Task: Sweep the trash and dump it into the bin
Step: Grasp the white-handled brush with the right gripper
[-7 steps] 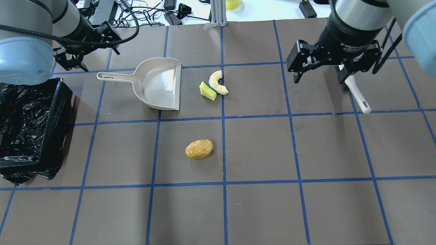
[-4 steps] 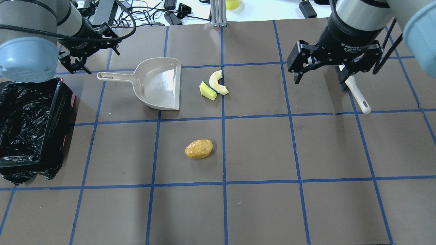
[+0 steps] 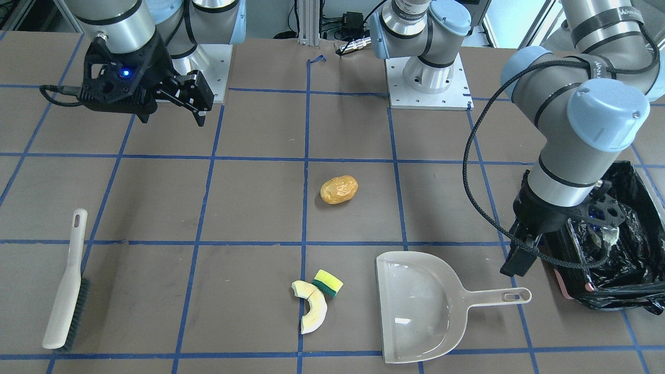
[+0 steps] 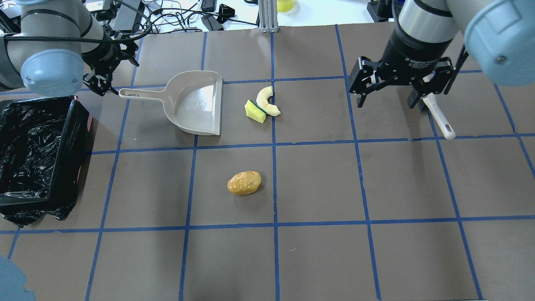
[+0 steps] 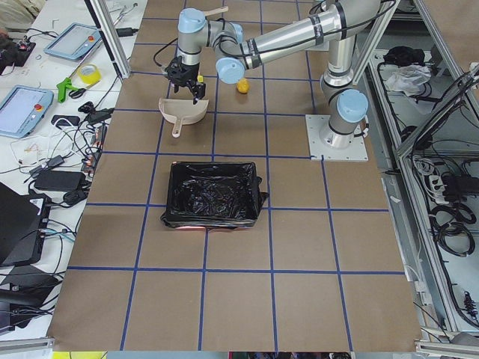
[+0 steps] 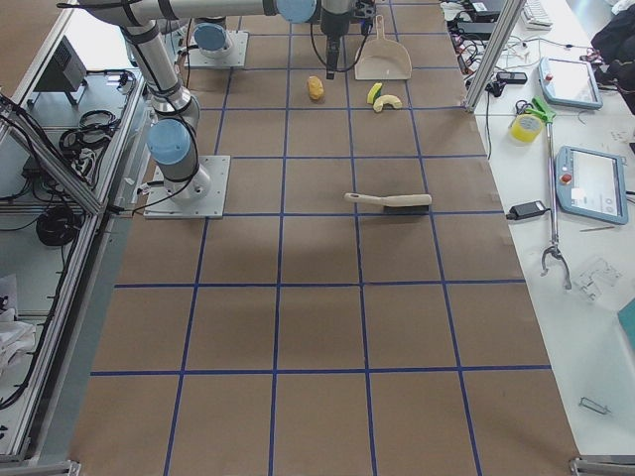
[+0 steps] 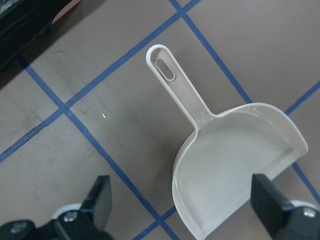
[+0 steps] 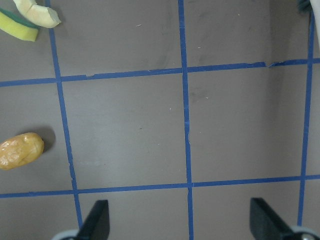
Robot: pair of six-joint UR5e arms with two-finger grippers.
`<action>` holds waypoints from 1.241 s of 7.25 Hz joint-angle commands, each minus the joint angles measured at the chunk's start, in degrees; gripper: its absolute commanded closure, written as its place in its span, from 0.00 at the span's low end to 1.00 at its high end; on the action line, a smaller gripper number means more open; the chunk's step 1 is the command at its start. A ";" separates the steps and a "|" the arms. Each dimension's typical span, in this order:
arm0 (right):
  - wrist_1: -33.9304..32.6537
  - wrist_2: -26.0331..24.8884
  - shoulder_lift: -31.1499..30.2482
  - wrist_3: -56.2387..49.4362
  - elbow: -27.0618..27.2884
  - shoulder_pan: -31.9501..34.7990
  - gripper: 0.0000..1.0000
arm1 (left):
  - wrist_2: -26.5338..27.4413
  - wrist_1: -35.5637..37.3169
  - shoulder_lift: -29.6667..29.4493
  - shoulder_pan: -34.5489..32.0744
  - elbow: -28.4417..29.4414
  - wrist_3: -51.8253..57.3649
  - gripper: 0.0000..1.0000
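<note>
The trash lies loose on the table: a golden-brown potato lump [image 4: 244, 182], a cream curved slice [image 4: 267, 101] and a yellow-green sponge piece [image 4: 255, 111] touching it. The black-bagged bin [image 4: 62, 138] stands at the left edge. My left gripper [image 4: 113, 75] is open and empty, hovering by the handle end of the beige dustpan [image 4: 196, 102], which fills the left wrist view [image 7: 235, 165]. My right gripper [image 4: 386, 98] is open and empty above the table, just left of the brush [image 4: 436, 115]. The right wrist view shows the lump [image 8: 20, 150] and the slice [image 8: 37, 12].
The dustpan's open mouth faces the sponge and slice, a short gap away. The brush lies flat at the far right, bristles partly hidden under my right wrist. Cables and gear sit beyond the table's far edge [image 4: 188, 16].
My left arm has swung right, bringing its gripper closer to the dustpan handle. My right gripper has shifted slightly left and down. The trash, dustpan and brush have not moved.
</note>
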 commanded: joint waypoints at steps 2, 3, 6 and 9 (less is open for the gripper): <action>-2.22 -2.33 7.27 -6.72 1.56 -6.44 0.00 | 0.10 5.92 -5.57 0.03 0.44 -8.43 0.06; -5.27 -3.20 8.25 -12.24 2.96 -10.04 0.00 | 0.19 9.32 -7.85 0.03 1.14 -8.45 0.06; -19.31 -6.10 9.92 -29.11 9.81 -20.86 0.00 | 3.26 9.62 -12.08 0.20 2.38 -8.80 0.05; -25.95 -5.93 17.11 -34.79 10.79 -25.98 0.04 | 3.44 9.88 -15.77 0.47 5.89 -9.59 0.05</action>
